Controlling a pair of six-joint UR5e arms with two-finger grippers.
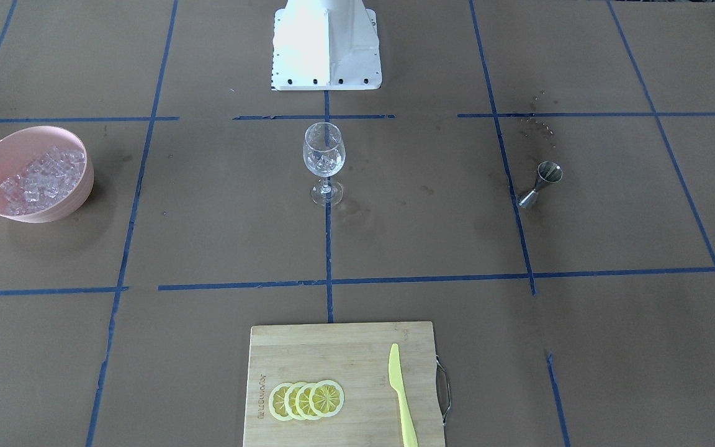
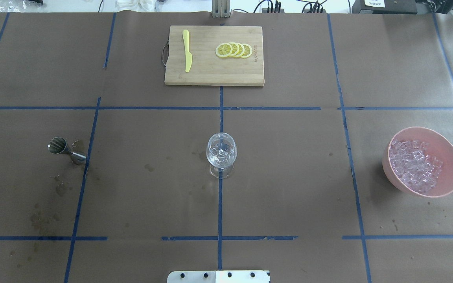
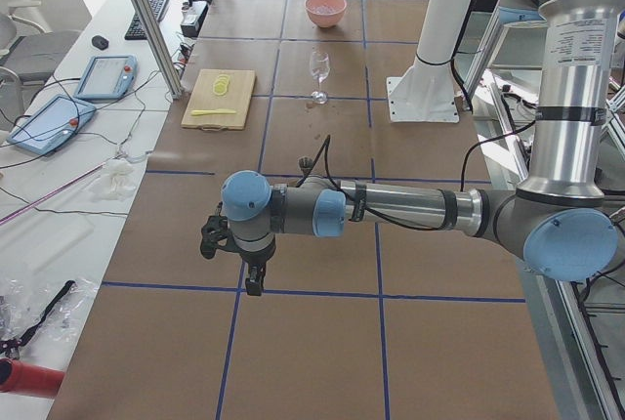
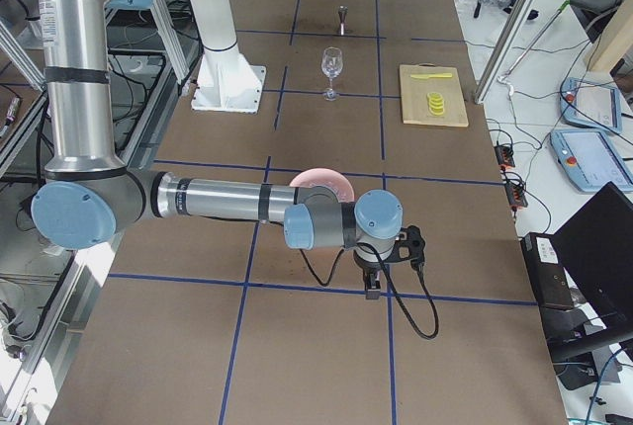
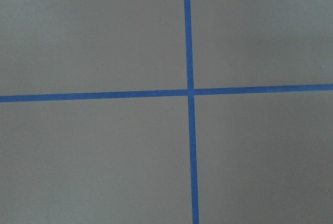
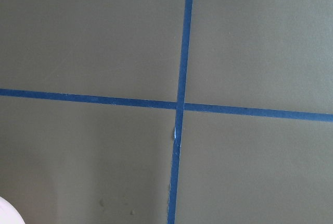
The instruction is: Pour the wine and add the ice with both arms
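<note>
I'd call this nearly done: a few pieces of ice (image 1: 326,162) sit in the wine glass (image 1: 308,152), straight ahead of the white base (image 1: 326,56); wine in it I cannot confirm. The glass stands upright, long axis vertical, mouth up. The left gripper (image 3: 255,283) and right gripper (image 4: 373,288) hang far out either side of the base; open or clamped, I cannot tell.

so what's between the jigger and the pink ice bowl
The wine glass, upright, about midway between the jigger and the bowl; the overhead view shows it.
</note>
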